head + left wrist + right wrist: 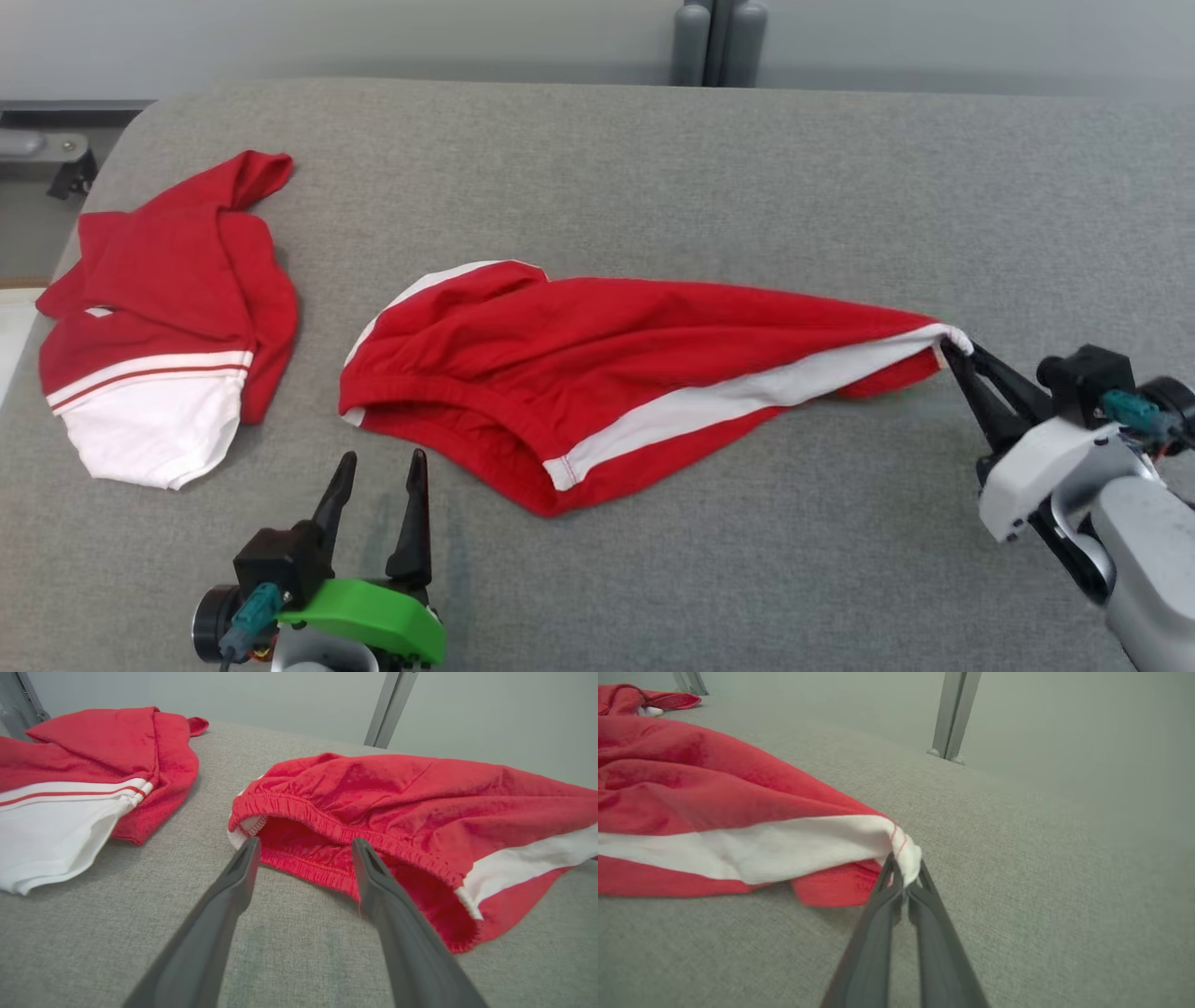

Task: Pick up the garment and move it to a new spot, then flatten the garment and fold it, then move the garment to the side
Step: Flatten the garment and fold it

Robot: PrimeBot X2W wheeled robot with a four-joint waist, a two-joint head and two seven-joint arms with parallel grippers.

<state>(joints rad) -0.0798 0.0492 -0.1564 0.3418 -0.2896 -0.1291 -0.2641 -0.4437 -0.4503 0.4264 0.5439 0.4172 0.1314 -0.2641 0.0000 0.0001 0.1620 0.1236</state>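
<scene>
Red shorts with a white side stripe (635, 373) lie stretched across the grey table, waistband toward the left. My right gripper (954, 347) is shut on the white hem corner at the shorts' right end, seen close in the right wrist view with the gripper (903, 870) pinching the white cloth (808, 847). My left gripper (378, 467) stands open just in front of the waistband, touching nothing. In the left wrist view the left gripper (306, 847) points at the elastic waistband (336, 826) of the shorts.
A second red and white garment (168, 308) lies crumpled at the table's left side, also in the left wrist view as a red and white heap (79, 784). Grey posts (719, 42) stand behind the table's far edge. The grey table (747, 159) extends bare at the back.
</scene>
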